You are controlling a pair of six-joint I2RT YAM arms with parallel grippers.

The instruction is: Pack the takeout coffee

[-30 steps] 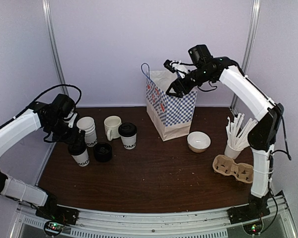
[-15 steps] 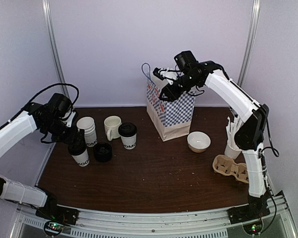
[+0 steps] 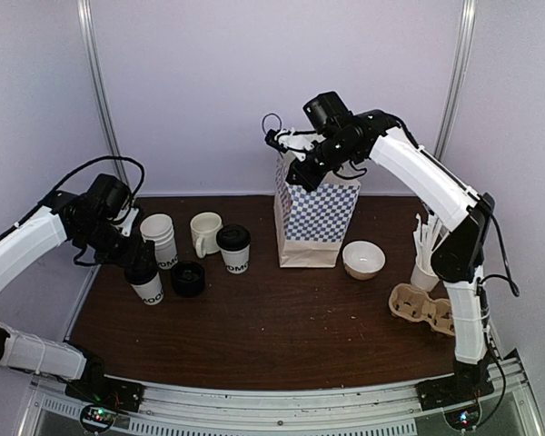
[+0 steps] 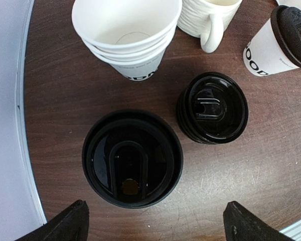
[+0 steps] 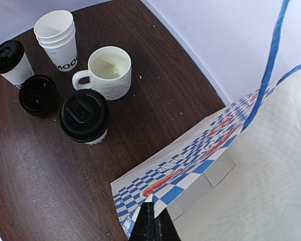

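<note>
Spotted the takeout coffee (image 4: 132,158) standing upright at about 9 o'clock on the table (image 3: 272,336), black lid on, right under the left gripper (image 4: 155,221). Had those jaws spread as wide as they go, one finger off each side of the lid, clear of it and gripping nothing.

Parked just beside a short stack of loose black lids (image 4: 212,107) at its 3 o'clock, close but not touching. Found a stack of empty paper cups (image 4: 125,35) at its 12 o'clock, a cream mug (image 4: 208,20) around 1 o'clock, and another lidded cup (image 4: 286,35) out past 2 o'clock.

Over on the other side, caught the right gripper (image 5: 153,221) up at 12 o'clock, pinched fully shut on the top rim of the blue-and-white checked paper bag (image 3: 316,213). Saw the bag standing upright near the back wall, mouth open, with its blue handle loop (image 5: 271,55) poking up by the gripper. Saw the coffee well apart from that bag, out on the table and not in it.

Also noticed a white bowl (image 3: 363,259) at the bag's 4 o'clock, a cup of white sticks (image 3: 431,250) at the table's 3 o'clock, and a cardboard drink carrier (image 3: 425,309) near 4 o'clock. Couldn't tell whether touching that cup or just beside it.
</note>
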